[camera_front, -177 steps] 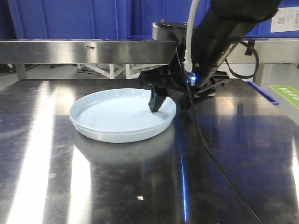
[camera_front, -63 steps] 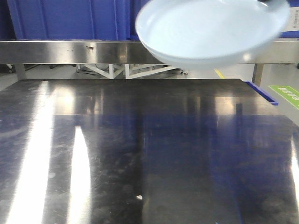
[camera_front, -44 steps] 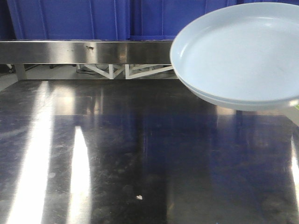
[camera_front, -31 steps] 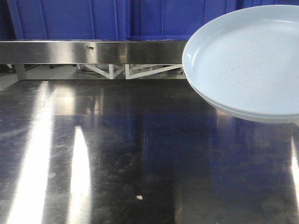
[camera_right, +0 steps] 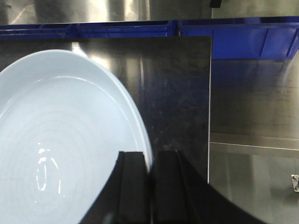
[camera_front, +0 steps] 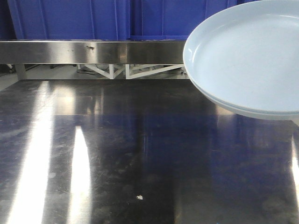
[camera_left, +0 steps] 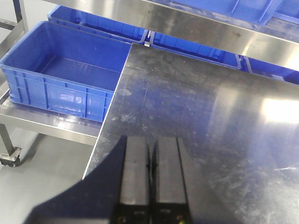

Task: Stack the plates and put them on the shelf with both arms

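The two pale-blue plates (camera_front: 247, 58) are stacked one inside the other and hang in the air at the upper right of the front view, well above the steel table (camera_front: 117, 154). In the right wrist view the stack (camera_right: 65, 140) fills the left side, with faint rings inside. My right gripper (camera_right: 150, 161) is shut on the stack's rim, one finger inside and one outside. My left gripper (camera_left: 152, 149) is shut and empty, high over the table near its left edge. Neither gripper shows in the front view.
A steel shelf rail (camera_front: 93, 50) runs across the back, with blue bins (camera_front: 93, 18) behind it. An open blue crate (camera_left: 65, 74) sits on a lower shelf left of the table. More blue crates (camera_right: 243, 42) line the far side. A small white speck (camera_front: 138, 197) lies on the table.
The stacked plates were lifted off the table by the right gripper, swung up and to the right, and now hang almost still at the upper right. The right arm has left the front view.
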You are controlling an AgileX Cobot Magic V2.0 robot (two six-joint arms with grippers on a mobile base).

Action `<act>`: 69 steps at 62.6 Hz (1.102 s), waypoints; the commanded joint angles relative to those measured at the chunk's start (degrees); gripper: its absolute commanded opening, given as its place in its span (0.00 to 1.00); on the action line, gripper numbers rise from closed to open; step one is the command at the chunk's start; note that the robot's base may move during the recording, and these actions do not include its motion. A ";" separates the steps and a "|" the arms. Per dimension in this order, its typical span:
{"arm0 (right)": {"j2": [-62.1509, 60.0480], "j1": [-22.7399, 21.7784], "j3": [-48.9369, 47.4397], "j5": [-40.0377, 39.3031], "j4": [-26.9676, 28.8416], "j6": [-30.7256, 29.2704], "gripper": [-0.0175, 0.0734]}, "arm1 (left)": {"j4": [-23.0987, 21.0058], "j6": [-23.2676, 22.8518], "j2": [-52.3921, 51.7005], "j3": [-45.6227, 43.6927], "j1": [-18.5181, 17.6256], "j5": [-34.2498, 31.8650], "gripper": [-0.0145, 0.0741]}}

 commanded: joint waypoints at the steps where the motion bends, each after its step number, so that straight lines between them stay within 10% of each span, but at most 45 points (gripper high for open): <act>1: -0.70 -0.32 -1.70 -5.78 0.26 -0.25 0.25 | 0.27 -0.44 0.15 -1.66 0.00 -4.11 0.28; 69: -0.53 -0.32 -1.70 -5.71 0.26 -0.25 0.25 | 0.17 -0.44 0.15 -1.66 0.00 -4.11 0.28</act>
